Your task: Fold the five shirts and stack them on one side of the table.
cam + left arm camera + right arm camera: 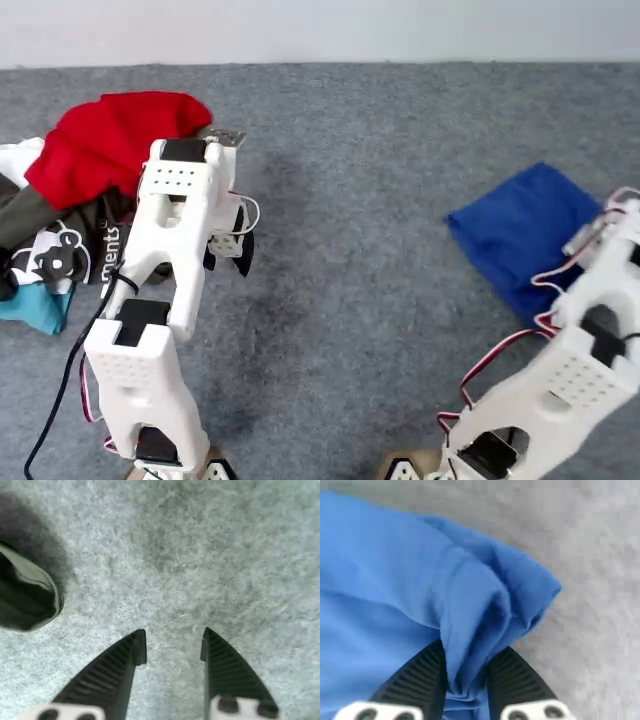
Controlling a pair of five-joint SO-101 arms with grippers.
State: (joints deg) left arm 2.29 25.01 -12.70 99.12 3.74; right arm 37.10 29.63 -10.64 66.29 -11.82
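Observation:
A folded blue shirt (520, 235) lies on the grey felt at the right. My right gripper (470, 652) is shut on a raised fold of the blue shirt (410, 580) near its edge. At the far left is a heap of shirts: a red shirt (115, 140) on top, a black printed shirt (60, 250) beneath it, a teal shirt (35, 305) at the front and a white shirt (15, 160) at the edge. My left gripper (172, 640) hangs open over bare felt just right of the heap, with the black shirt (22, 600) beside it.
The grey felt table (360, 200) spreads wide between the two arms. The left arm (170, 260) covers part of the heap. The right arm (590, 340) and its red and white wires hide the blue shirt's near corner.

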